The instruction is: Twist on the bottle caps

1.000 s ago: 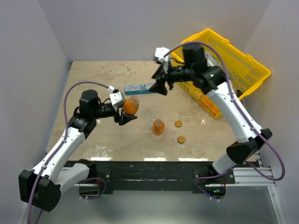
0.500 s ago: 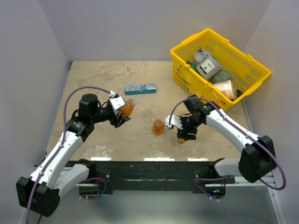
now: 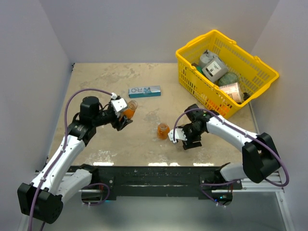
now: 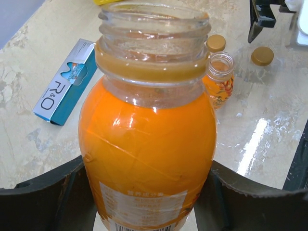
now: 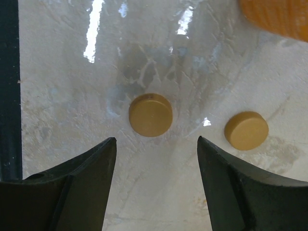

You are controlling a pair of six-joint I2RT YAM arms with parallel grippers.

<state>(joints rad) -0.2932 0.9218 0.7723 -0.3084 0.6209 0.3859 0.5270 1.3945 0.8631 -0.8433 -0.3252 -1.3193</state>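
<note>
- Beige marbled table [image 3: 96, 86], glossy, with light glare near the front edge
- Plain pale grey walls [image 3: 144, 29] on three sides
- Black rail [image 3: 154, 175] along the near edge

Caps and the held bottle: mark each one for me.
Centre cap [image 5: 150, 115], right wrist view, top face.
Side cap [image 5: 246, 130], right wrist view, top face.
Held bottle [image 4: 147, 144], left wrist view, orange body.

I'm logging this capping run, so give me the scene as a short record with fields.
left tool: shut on held bottle, uncapped
right tool: open, poised over near cap
standing bottle: upright on table, uncapped
other cap: loose on table beside near cap
clutter: blue-and-white box; yellow basket, filled
</note>
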